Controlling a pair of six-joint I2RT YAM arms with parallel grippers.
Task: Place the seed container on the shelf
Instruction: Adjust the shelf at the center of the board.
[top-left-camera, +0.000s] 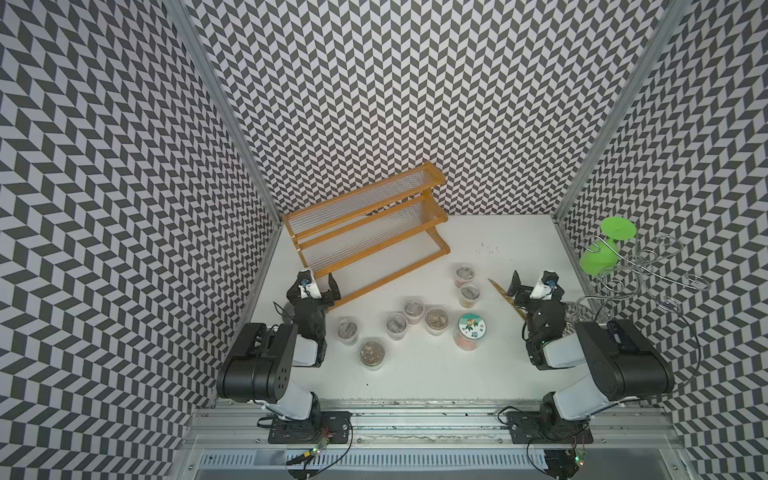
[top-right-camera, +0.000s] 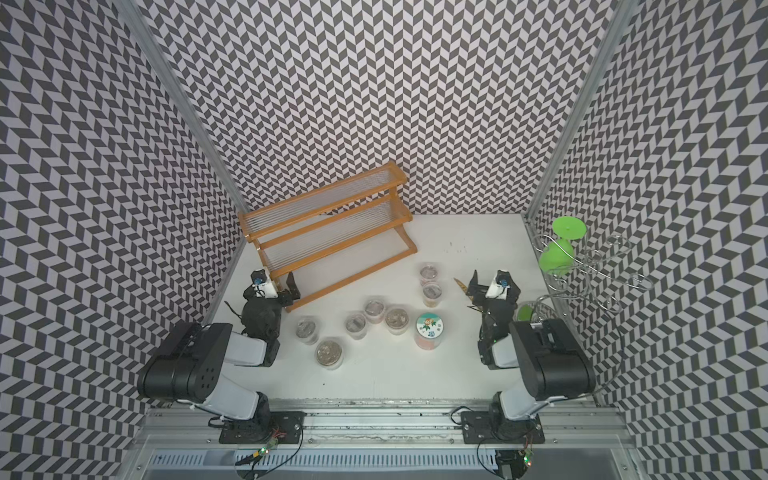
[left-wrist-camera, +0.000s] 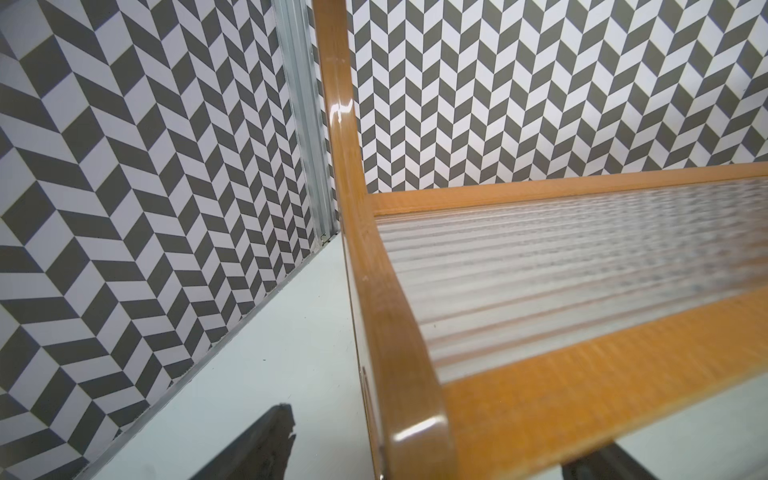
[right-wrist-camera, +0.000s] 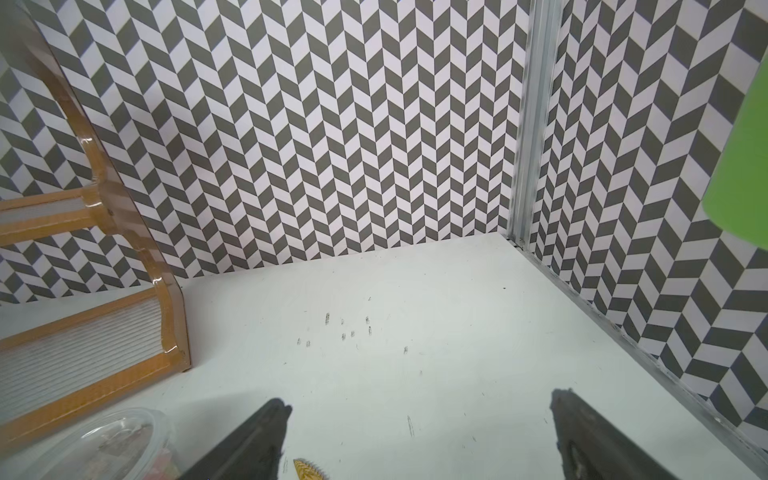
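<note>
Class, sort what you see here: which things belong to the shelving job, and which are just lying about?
For the job: shelf, clear seed cups.
Lying about: green goblet, wire stand, gold toothed strip, printed-lid jar (contents unclear).

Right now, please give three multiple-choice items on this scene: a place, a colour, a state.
1. Where does the shelf stand? A) far left corner of the table B) front edge C) right wall
2. What colour is the goblet? A) red B) green C) blue
3. What do the shelf's tiers hold? A) every cup B) one cup C) nothing
Answers: 1 A: it stands at the back, on the robot's left. 2 B: it is bright green. 3 C: all cups stand on the table.
</note>
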